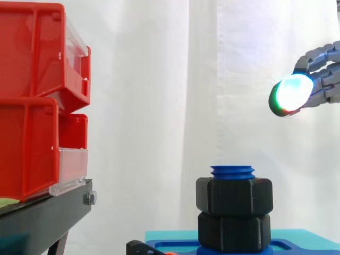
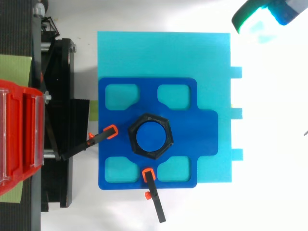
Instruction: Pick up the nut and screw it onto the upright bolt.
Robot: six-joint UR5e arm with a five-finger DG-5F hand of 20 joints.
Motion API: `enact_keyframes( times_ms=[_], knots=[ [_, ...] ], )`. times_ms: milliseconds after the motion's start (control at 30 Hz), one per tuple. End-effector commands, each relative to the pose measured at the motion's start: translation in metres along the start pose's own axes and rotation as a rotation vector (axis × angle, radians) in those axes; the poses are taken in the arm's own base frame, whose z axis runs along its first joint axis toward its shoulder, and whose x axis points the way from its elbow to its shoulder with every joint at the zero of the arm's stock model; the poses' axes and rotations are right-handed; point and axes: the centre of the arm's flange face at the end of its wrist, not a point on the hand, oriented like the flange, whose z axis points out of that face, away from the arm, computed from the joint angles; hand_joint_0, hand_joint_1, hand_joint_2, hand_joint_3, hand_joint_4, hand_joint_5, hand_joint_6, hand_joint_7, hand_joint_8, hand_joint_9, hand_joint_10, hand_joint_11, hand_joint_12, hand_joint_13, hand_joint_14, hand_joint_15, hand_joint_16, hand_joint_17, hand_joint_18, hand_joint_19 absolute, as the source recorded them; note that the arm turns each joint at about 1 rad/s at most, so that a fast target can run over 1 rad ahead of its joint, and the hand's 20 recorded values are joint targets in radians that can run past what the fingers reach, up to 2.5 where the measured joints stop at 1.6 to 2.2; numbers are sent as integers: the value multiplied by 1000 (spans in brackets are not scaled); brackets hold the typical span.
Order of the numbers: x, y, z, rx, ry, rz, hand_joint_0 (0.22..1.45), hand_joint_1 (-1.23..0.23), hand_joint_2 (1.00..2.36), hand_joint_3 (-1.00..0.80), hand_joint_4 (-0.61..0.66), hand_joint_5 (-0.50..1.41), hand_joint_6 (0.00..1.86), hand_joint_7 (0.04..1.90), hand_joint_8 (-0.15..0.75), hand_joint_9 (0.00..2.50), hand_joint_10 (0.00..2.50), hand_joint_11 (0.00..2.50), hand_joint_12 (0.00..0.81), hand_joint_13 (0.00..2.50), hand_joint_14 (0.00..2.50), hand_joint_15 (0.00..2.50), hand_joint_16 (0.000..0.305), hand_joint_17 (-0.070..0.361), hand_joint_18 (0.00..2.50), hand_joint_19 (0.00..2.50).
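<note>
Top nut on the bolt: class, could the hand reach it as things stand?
Probably yes. The hand hangs above and right of the top nut in the side view, open air between; bins stand far left, clamps lie low.

White curtain (image 1: 159, 79) behind, evenly lit. 2 red bins (image 1: 29, 53) stacked on black stand (image 1: 42, 218) at left.

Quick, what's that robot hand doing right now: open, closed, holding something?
The hand: cannot be told whether open or closed; it is up high, apart from the bolt.
</note>
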Motion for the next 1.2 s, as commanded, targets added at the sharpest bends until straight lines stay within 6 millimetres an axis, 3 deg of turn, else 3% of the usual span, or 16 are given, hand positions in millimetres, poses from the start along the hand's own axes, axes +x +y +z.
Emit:
enact_keyframes(
  times_ms=[0,200,1167],
  knots=[
    [3,-2,1,-9,-24,163,475,-283,1000,-500,110,-262,502,680,216,63,0,0,363,0,0,0,50,112,0,0],
    [1,-2,1,-7,-27,246,462,-278,1000,-500,73,-263,502,675,200,31,0,0,354,0,0,0,52,117,0,0],
    [2,-2,0,-2,-14,224,460,-326,1000,-500,107,-252,502,739,181,0,0,0,344,0,0,0,53,120,0,0]
  ],
)
